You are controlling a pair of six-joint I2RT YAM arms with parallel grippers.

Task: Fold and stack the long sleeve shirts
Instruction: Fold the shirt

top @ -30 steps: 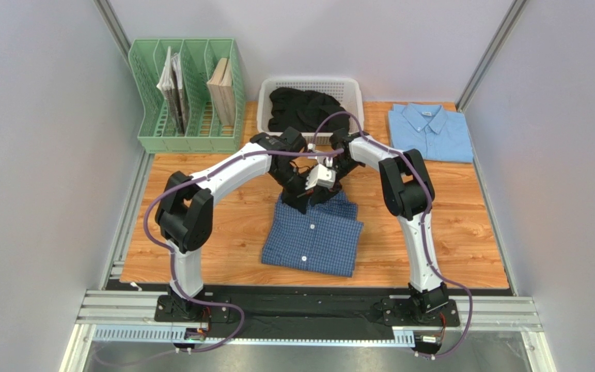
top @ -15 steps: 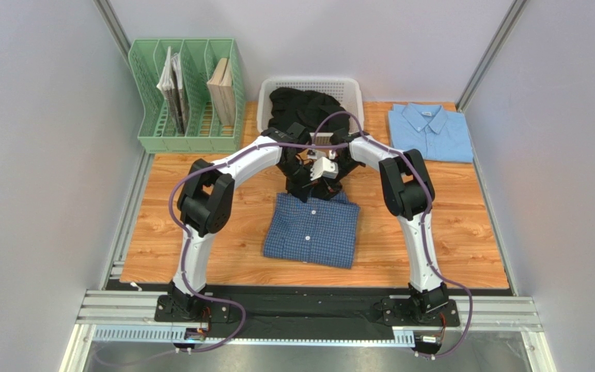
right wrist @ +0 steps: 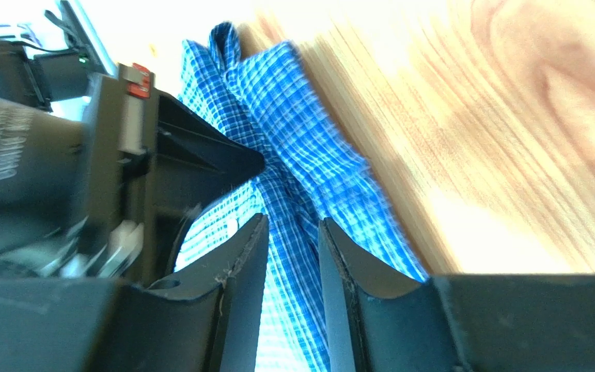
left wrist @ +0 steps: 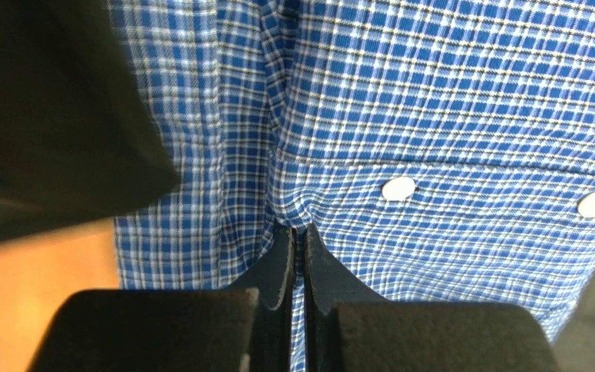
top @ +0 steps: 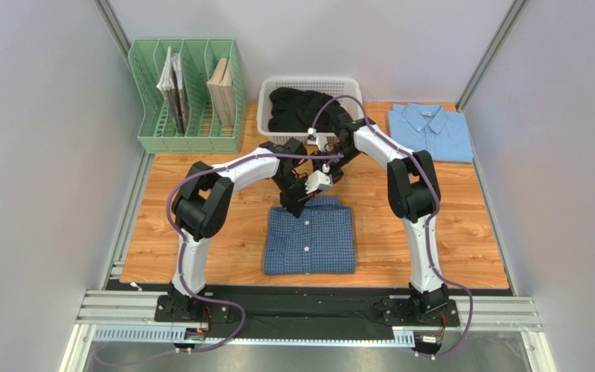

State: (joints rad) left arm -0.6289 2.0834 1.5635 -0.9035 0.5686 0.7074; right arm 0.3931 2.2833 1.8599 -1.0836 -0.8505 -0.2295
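Two shirts are in play. The checked shirt (top: 308,242) lies folded into a neat rectangle, collar toward the far side, in the middle of the table (top: 463,232). The light blue shirt (top: 430,132) is folded flat in the far right corner, well apart from it.

The left gripper (left wrist: 298,229) has its jaws pressed together on a small pinch of checked cloth by the button strip; the fabric puckers right at the tips. My read is that it's gripping near the collar edge so the folded bundle can be dragged or squared without coming undone.

The right gripper (right wrist: 291,222) is just beside the left one, over the same collar end. Its jaws stand apart, with checked cloth showing through the gap. Can't tell if the pads touch the fabric; it looks like no real grip.

The fold looks done and stacking isn't. The likely next step is getting the checked shirt onto the light blue one. A one-point pinch risks the layers sliding or the bundle opening when lifted, so a second grip on the collar edge would help.

A white basket (top: 266,116) holding dark clothing and a green file rack (top: 145,116) sit along the far edge, not involved.
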